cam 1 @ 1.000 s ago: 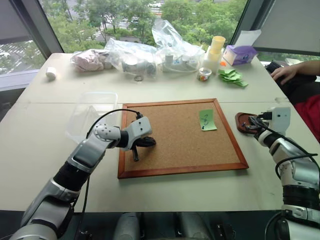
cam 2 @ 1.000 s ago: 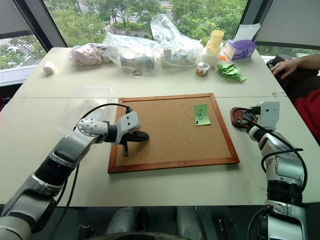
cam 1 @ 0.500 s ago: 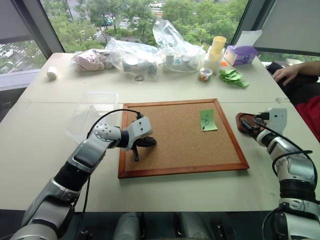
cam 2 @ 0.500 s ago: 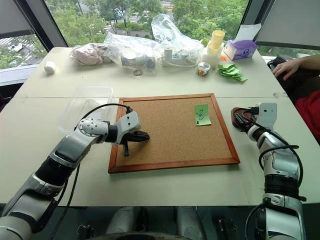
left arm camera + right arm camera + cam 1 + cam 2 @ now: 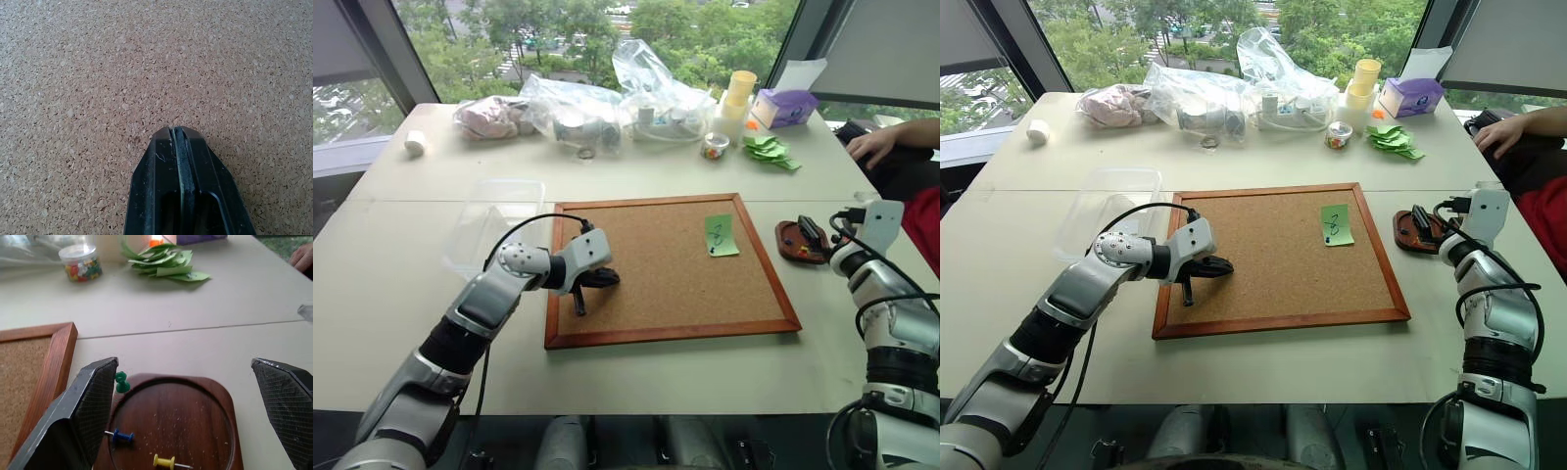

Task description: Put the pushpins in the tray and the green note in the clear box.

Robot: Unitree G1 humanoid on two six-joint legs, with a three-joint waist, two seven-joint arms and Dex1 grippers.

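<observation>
Cork board lies nearest on the counter, wood-framed, with the left gripper resting on its near-left part, its jaws clenched tight with nothing between them. The green note sits on the board's far-right area, apart from that gripper. Just beside the board's right edge lies the tray, and the right gripper hangs over it with its jaws released wide, one at each side of the dish. Several pushpins show there; a blue and a yellow one lie in the tray, and a green one seems to sit at its rim, though that is hard to tell. The clear box stands beside the board's far-left corner. Farther back lie a heap of green paper pieces, a small jar of coloured pins and clear plastic bags.
</observation>
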